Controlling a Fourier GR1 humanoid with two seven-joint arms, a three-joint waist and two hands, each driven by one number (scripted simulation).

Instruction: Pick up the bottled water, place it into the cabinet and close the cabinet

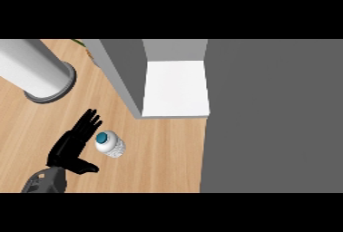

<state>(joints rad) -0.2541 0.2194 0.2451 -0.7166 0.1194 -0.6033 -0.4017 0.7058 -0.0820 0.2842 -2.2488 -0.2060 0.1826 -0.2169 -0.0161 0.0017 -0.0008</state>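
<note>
I see left hand point(72, 146) lower left, fingers straight, spread | bottled water point(109, 144) just right of fingers, apparently upright | right hand unseen

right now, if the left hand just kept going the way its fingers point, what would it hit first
The left hand is open, fingers aimed up-right past the bottled water beside it. That line looks free across bare counter until the cabinet's left side wall, though depth is hard to judge from above.

Wood bench point(161, 154) carries bottled water point(110, 145) (teal cap up), grey cylinder point(36, 72) at far left, open cabinet point(134, 77).
</note>
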